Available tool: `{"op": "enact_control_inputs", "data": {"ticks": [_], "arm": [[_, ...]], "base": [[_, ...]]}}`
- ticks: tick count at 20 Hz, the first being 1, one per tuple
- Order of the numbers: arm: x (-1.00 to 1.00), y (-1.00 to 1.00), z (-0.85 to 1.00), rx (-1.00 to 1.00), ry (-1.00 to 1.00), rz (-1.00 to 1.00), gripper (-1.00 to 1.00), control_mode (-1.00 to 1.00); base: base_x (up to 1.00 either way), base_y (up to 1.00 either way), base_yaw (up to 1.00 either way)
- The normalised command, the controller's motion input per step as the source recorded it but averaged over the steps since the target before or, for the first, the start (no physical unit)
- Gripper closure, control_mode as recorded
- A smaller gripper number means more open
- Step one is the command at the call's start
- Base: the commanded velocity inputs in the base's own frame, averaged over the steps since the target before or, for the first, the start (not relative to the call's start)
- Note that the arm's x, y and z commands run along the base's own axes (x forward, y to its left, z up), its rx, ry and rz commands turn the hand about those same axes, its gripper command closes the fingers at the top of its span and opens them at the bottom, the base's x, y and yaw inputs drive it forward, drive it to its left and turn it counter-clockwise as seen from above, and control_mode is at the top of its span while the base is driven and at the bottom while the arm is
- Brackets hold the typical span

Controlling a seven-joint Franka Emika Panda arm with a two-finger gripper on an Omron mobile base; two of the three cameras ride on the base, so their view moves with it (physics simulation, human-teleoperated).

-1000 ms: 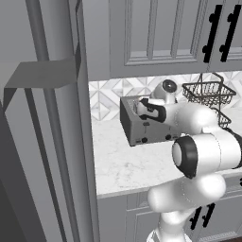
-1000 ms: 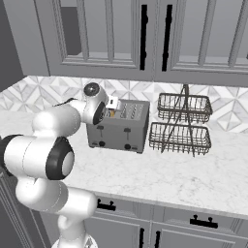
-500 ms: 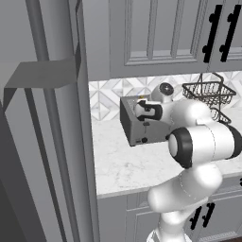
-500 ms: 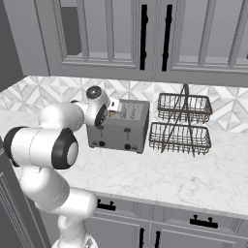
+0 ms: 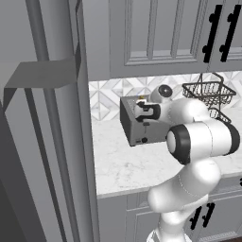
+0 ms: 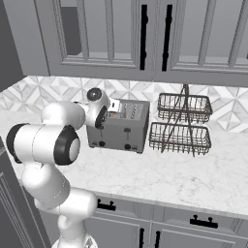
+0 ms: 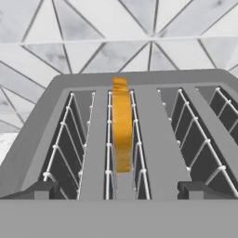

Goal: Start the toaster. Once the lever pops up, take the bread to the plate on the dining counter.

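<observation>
The grey toaster (image 6: 121,128) stands on the marble kitchen counter against the tiled wall, also seen as the toaster (image 5: 134,127) and from above as the toaster (image 7: 153,139). The bread (image 7: 122,125) stands on edge in the second slot from the left, its golden-brown crust showing. My gripper (image 7: 118,190) hovers open just above the front of the slots, with the bread's slot between its dark fingertips (image 7: 39,189). The gripper (image 5: 142,112) sits at the toaster's top. I can make out the lever. The plate and the dining counter are out of view.
A two-tier black wire basket rack (image 6: 181,123) stands right of the toaster, touching nothing. Grey upper cabinets (image 6: 111,34) hang close above the counter. A tall grey panel (image 5: 61,142) bounds the counter on the left. Drawers run below the counter's front edge.
The arm's elbow has risen slightly. The hand has shifted slightly over the toaster's top. The jaws have stayed open.
</observation>
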Motion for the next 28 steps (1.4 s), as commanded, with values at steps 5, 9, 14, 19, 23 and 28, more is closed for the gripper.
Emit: {"op": "enact_control_inputs", "data": {"ticks": [5,9,14,19,23,28], "arm": [[0.08,0.00,-0.10,0.00,-0.05,0.00,-1.00,-1.00],[0.08,0.00,-0.08,0.00,-0.04,0.00,-1.00,-1.00],[0.04,-0.01,0.00,0.00,-0.05,0.00,-1.00,-1.00],[0.04,-0.05,0.00,0.00,-0.04,0.00,-1.00,-1.00],[0.03,-0.07,0.00,0.00,-0.02,0.00,-1.00,-1.00],[0.09,-0.03,0.00,0.00,-0.01,0.00,-1.00,-1.00]], "base": [[0.00,0.00,0.00],[0.00,0.00,0.00],[0.00,0.00,0.00],[0.00,0.00,0.00],[0.00,0.00,0.00],[0.00,0.00,0.00]]}}
